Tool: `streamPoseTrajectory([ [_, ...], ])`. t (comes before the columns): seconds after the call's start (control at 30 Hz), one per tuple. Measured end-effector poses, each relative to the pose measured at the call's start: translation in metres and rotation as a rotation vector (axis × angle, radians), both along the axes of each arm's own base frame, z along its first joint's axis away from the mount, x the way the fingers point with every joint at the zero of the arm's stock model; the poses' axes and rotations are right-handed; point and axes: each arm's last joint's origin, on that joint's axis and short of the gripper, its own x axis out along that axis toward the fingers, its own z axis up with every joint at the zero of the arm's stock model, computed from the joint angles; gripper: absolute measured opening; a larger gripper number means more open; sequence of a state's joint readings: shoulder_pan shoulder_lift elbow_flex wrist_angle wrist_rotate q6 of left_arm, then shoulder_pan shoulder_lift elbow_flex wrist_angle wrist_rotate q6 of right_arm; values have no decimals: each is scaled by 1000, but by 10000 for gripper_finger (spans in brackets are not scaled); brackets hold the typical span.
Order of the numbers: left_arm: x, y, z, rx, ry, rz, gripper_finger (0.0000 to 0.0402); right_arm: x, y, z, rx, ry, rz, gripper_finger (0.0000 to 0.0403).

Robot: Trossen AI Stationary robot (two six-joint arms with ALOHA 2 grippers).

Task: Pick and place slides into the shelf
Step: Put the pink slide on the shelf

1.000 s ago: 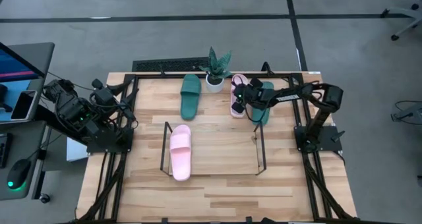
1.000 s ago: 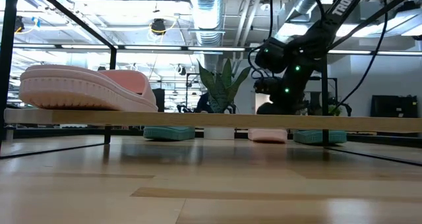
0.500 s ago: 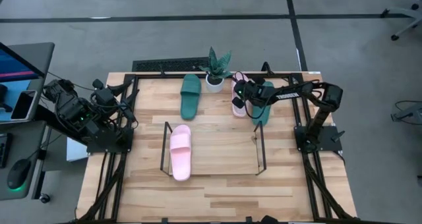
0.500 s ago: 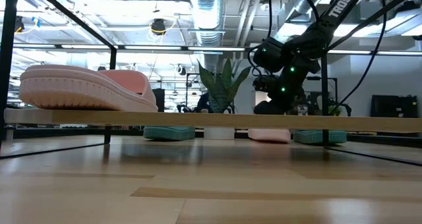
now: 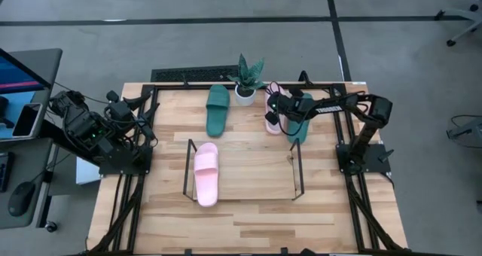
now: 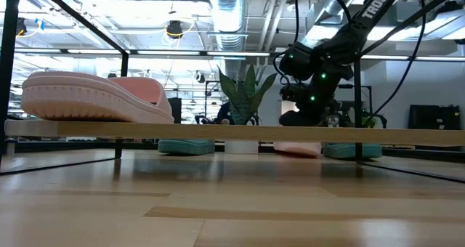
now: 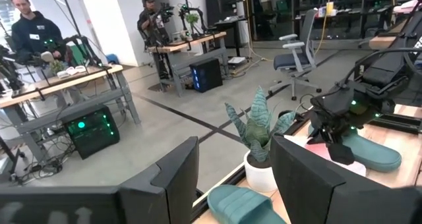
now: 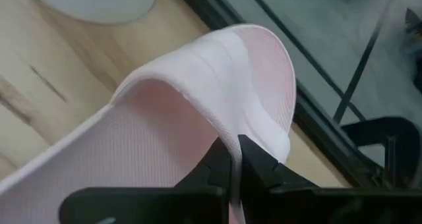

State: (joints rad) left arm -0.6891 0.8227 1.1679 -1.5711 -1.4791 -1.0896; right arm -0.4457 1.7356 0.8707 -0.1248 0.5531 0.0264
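Observation:
My right gripper (image 5: 276, 105) is at the far right of the table, shut on a pale pink slide (image 5: 269, 125) that lies next to a dark green slide (image 5: 303, 128). A second green slide (image 5: 217, 109) lies sole down at the far middle. The other pink slide (image 5: 205, 173) rests on the left end of the black wire shelf (image 5: 299, 169). My left gripper (image 7: 234, 178) is open and empty at the table's left edge. My right gripper pinches the pink slide's wide strap at its edge (image 8: 232, 140) between its two fingers, one finger on the strap's inner side and one on its outer side. The fingers come slanting down from the table's right. The slide lies on the table.
A small potted plant (image 5: 245, 84) stands at the far edge between the green slide and the pink slide. A black metal frame (image 5: 154, 98) edges the table. The shelf's right part is bare. People stand at benches in the room beyond (image 7: 30, 26).
My right gripper has shut on the pink slide's strap, having barely moved.

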Motion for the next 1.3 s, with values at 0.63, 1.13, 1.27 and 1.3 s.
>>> streamPoseTrajectory([
  [0.63, 1, -1, 0, -4, 0, -1, 176, -16, 14, 55, -121, -11, -38, 1],
  [1.13, 10, -8, 3, -53, -31, -18, 176, -31, 46, 94, -257, 11, -20, 0],
  [1.27, 19, -16, 4, -39, -12, -33, 176, -34, 55, 103, -303, 3, -11, 0],
  [1.3, 22, -19, 5, -31, -5, -36, 176, -34, 58, 106, -319, 9, -5, 0],
])
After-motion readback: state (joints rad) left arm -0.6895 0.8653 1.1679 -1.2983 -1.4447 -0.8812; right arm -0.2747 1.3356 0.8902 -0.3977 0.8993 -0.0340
